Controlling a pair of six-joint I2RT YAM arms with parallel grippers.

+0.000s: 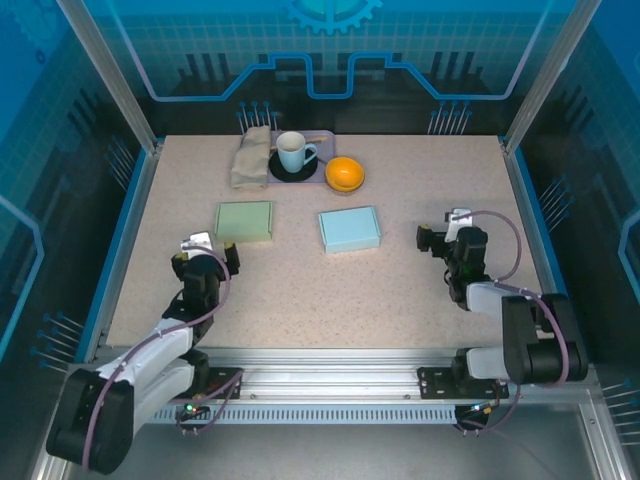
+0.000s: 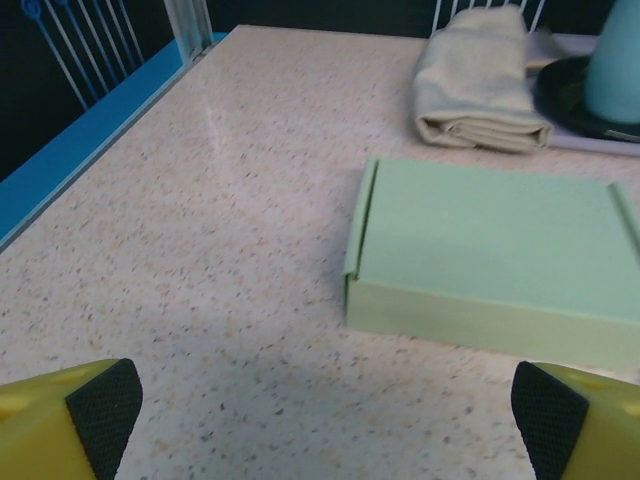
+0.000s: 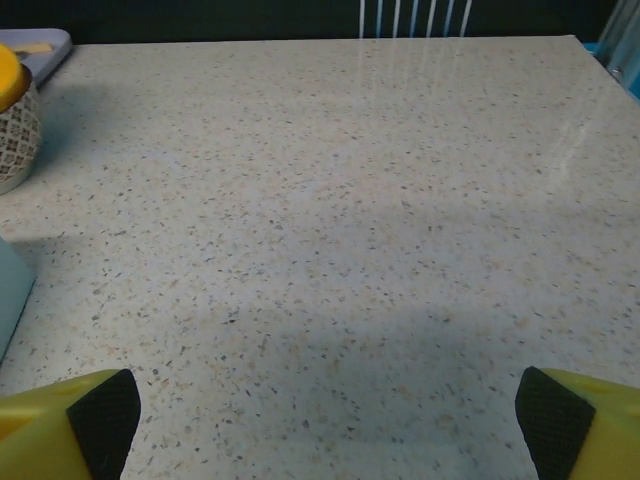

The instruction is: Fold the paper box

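Green paper box [image 2: 490,250] lies just ahead of your left pincer [image 2: 325,415], long side across its wide-open jaws; your right pincer [image 3: 325,415], equally wide, is farther off.

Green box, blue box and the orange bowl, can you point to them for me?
Flat pale green paper box [image 1: 244,221]: top external view, middle of its lid.
Flat light blue paper box [image 1: 349,229]: top external view, middle of its lid.
Round orange bowl [image 1: 344,173]: top external view, its inside.
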